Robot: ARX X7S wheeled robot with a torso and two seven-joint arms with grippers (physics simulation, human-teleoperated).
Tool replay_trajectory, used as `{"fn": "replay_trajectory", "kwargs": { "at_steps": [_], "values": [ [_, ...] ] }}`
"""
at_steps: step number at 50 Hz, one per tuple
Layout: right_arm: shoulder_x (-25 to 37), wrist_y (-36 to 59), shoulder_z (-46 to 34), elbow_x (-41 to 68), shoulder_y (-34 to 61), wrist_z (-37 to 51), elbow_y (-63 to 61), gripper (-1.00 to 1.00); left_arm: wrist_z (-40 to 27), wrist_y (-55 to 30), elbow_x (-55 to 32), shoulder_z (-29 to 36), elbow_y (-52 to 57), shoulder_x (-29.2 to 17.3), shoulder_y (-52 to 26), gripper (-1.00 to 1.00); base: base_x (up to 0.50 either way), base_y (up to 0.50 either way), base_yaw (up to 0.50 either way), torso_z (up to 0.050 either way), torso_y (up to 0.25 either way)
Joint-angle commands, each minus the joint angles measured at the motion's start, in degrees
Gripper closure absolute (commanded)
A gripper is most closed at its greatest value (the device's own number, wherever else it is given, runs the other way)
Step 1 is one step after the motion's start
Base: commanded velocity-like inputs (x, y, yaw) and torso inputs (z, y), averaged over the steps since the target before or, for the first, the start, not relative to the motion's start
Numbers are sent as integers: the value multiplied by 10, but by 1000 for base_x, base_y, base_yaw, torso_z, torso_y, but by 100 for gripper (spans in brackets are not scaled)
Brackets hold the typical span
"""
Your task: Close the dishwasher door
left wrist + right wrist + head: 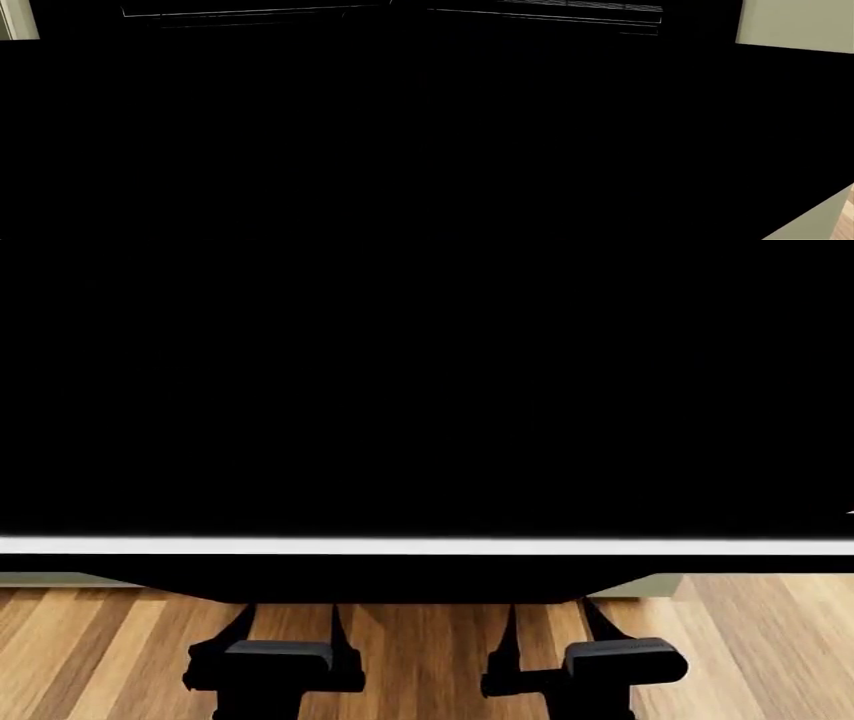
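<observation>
Door: we see the flat plain black dishwasher door [427, 390] lowered open, spread just above both arms.
Grippers: hidden beneath it; their grip we cannot tell.
Remaining: the whole upward swing.

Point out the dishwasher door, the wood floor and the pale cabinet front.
door [427, 390], head view, middle of black panel
floor [414, 640], head view, planks between the arms
cabinet front [797, 22], right wrist view, flat face

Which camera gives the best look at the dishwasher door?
The head view: the dishwasher door fills it as a wide black panel with its pale edge above the wooden floor. Both wrist views show mostly blackness, with only slivers of green cabinet.
</observation>
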Motion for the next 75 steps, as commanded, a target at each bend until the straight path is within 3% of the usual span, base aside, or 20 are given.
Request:
{"fn": "replay_trajectory", "kwargs": {
  "at_steps": [1,64,75],
  "values": [
    [1,0,-1,0,1,1,0,-100,-1,1,-1,1,0,-1,0,-100,0,0,0,0,0],
    [11,-4,-7,11,-6,4,-29,-100,-11,3,0,6,12,-7,1,-100,22,0,0,0,0],
    [12,-19,-6,13,-7,0,-37,-100,1,47,7,6,3,-7,0,-100,0,0,0,0,0]
  ]
}}
